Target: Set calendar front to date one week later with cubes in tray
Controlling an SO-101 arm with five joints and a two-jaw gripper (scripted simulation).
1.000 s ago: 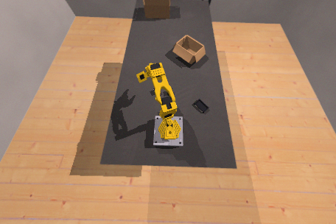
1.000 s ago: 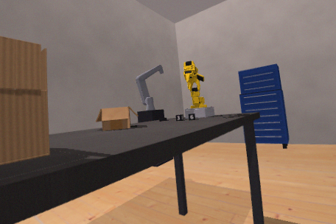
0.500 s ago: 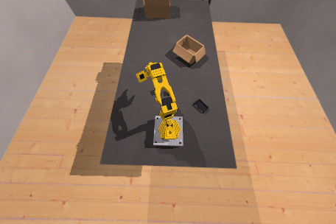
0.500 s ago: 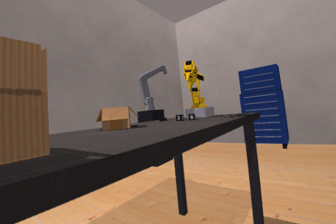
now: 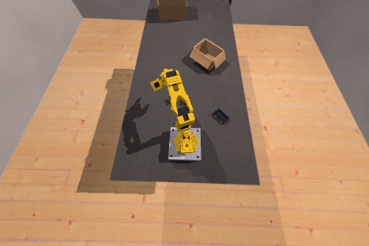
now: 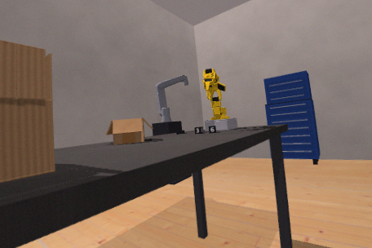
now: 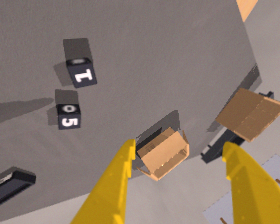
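At the wrist view's upper left, one black cube (image 7: 81,65) reads "1", another black cube (image 7: 69,114) "5".

On the tabletop (image 5: 162,42) (image 6: 90,157) (image 7: 166,50), the arm's base (image 5: 197,156) (image 6: 232,125) stands near the middle of the near short edge. Toward the right edge lie the tray (image 5: 214,119) (image 6: 180,132) (image 7: 32,178), ahead and right of the base, and, farther off, the low box (image 5: 200,59) (image 6: 128,132) (image 7: 163,155). The tall box (image 5: 172,7) (image 6: 26,112) (image 7: 248,115) stands by the far left corner. Left of the tray sit the nearer cube (image 6: 198,130) (image 7: 68,110) and, farther left, the other cube (image 6: 212,130) (image 7: 81,65), apart.
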